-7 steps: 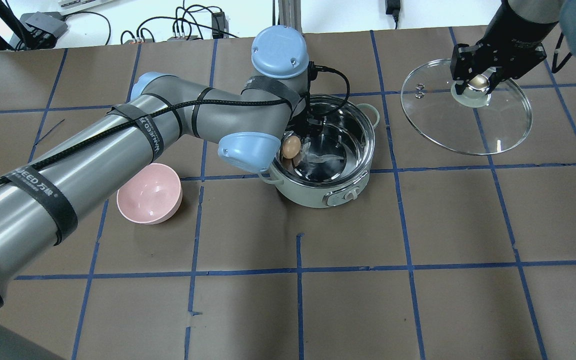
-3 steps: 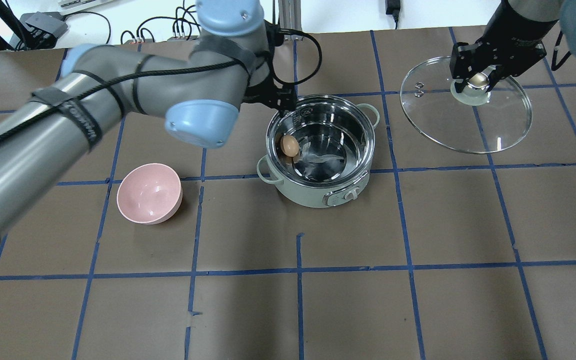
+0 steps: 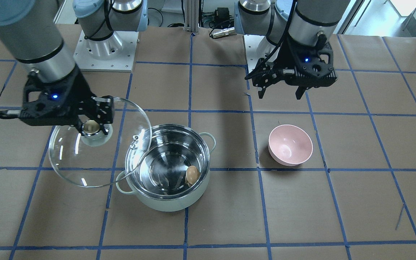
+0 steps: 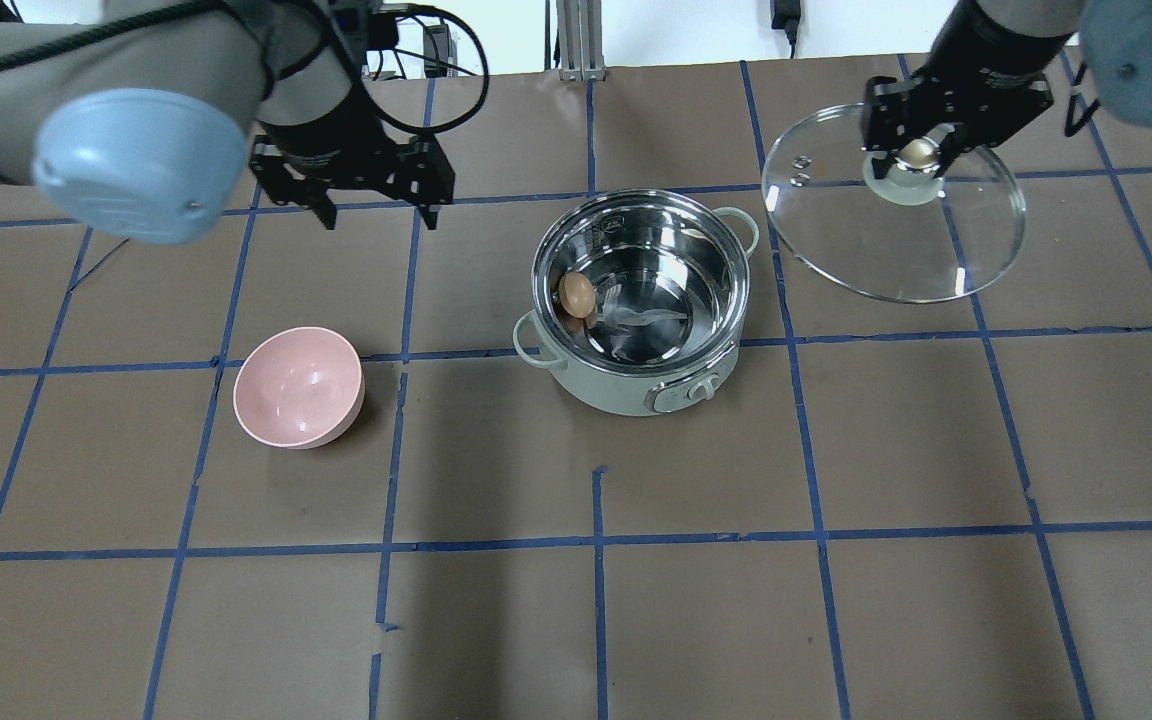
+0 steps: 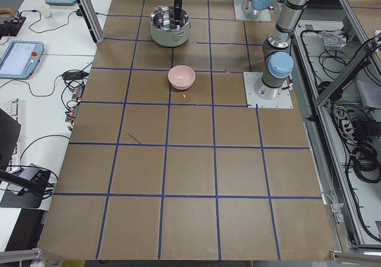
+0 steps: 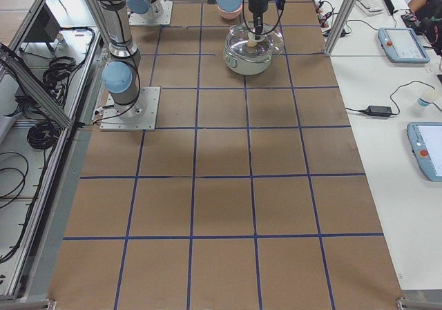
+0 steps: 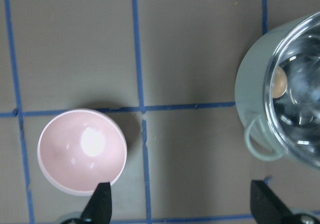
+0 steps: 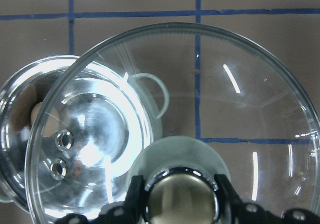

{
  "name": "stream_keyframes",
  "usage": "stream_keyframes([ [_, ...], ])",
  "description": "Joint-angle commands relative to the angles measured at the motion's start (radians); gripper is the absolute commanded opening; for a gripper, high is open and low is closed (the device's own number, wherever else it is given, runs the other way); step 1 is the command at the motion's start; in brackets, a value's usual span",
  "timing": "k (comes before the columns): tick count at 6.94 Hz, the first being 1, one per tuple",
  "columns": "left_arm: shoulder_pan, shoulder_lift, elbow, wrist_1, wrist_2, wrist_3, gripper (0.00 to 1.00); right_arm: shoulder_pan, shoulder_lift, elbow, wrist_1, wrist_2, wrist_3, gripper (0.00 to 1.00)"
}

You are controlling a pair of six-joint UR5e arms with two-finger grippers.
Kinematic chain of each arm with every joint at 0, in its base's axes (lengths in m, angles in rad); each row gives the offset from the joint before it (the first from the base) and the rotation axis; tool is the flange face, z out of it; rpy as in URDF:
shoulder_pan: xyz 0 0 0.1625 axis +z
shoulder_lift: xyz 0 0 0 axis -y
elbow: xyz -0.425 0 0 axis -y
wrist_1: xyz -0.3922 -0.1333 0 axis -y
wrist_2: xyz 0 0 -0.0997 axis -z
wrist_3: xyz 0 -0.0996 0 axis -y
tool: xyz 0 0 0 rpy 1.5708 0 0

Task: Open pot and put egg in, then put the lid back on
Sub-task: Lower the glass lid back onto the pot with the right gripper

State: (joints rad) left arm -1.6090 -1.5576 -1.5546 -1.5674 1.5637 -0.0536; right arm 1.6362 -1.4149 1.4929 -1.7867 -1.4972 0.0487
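The mint-green pot [image 4: 626, 395] stands open mid-table, and the egg [image 4: 577, 295] lies inside against its left wall. The egg also shows in the front view [image 3: 192, 174] and the left wrist view [image 7: 279, 82]. My right gripper [image 4: 914, 155] is shut on the knob of the glass lid [image 4: 896, 240] and holds it tilted in the air to the right of the pot. In the front view the lid [image 3: 85, 162] overlaps the rim of the pot [image 3: 168, 204]. My left gripper [image 4: 376, 215] is open and empty, behind and to the left of the pot.
A pink bowl [image 4: 298, 387] sits on the table left of the pot, below my left gripper in the left wrist view [image 7: 82, 151]. Brown paper with blue tape lines covers the table. Cables and boxes lie past its far edge.
My left arm has pulled back from over the pot to the back left, leaving the egg in the pot. My right gripper has carried the lid a little leftward, toward the pot.
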Motion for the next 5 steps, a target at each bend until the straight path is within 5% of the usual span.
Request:
stream_keyframes([
  [1,0.049,0.060,-0.001,-0.082,-0.002,0.014,0.96,0.126,0.084,-0.064,-0.076,0.002,0.077,0.23],
  [5,0.052,0.031,0.033,-0.105,0.045,0.020,0.98,0.251,0.160,-0.053,-0.082,-0.040,0.115,0.26],
])
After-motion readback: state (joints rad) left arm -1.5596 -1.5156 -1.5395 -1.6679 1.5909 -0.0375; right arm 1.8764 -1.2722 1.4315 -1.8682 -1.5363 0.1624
